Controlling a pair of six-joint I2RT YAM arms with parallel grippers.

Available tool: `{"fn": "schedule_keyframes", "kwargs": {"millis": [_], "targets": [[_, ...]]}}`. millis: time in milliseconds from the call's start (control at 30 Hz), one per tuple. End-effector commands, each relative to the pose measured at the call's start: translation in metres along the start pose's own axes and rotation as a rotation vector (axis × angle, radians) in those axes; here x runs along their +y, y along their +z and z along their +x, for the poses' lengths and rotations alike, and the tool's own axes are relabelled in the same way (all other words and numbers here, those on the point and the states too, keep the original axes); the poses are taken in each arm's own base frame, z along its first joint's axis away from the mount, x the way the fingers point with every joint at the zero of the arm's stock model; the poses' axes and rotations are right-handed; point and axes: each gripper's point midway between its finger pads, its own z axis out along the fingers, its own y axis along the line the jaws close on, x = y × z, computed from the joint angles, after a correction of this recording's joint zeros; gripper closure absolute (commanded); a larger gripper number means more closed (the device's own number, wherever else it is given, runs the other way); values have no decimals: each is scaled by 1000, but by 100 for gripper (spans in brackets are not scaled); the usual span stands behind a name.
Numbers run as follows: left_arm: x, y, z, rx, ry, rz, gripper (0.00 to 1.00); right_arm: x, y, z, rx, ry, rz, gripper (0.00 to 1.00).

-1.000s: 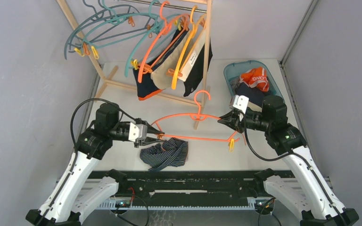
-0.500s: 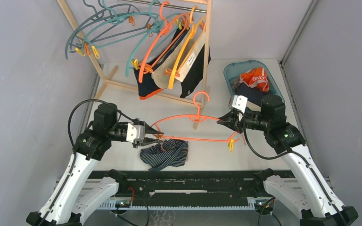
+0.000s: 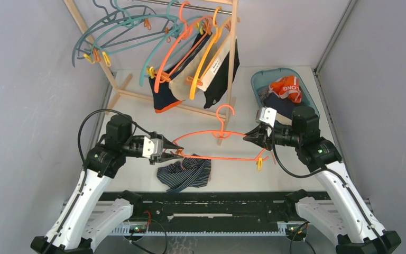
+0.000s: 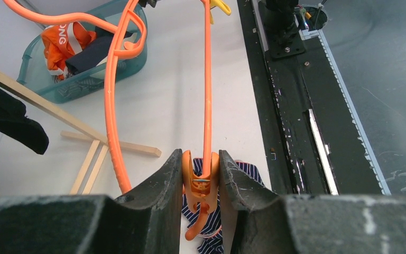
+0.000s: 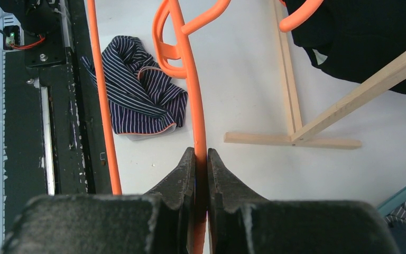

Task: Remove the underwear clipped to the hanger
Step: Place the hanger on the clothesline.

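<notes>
My left claw squeezing the orange clip at the left end of the orange hanger, navy striped briefs crumpled on the table just below, my right claw clenched on the hanger's right shoulder

Navy striped briefs crumpled on table, other briefs hanging clipped behind.
</notes>
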Motion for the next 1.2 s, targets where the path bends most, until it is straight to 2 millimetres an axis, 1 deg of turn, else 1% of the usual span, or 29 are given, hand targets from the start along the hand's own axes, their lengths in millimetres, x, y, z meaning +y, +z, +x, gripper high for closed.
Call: {"fn": "schedule_keyframes", "kwargs": {"millis": [0,133,467,700,1000,1033,1067,1167], "targets": [[9,-4,-19,-30,96,-15,100,3,-5,-26,-64,-66,-19,100],[9,-3,-15,-25,93,-16,100,5,-5,-27,-69,-66,-24,100],[0,-1,-6,-41,62,15,100,5,-7,-33,-93,-48,-25,100],[-4,0,-4,-62,72,38,100,7,-9,-38,-119,-20,-40,100],[0,0,2,-43,82,14,100,6,-11,-41,-134,-7,-43,100],[1,-1,4,-36,82,8,97,5,-11,-41,-131,-11,-36,100],[2,-1,4,-30,85,-1,92,3,-10,-39,-126,-12,-30,100],[4,-3,6,-11,88,-21,72,-1,-10,-37,-115,-27,-11,100]]}}
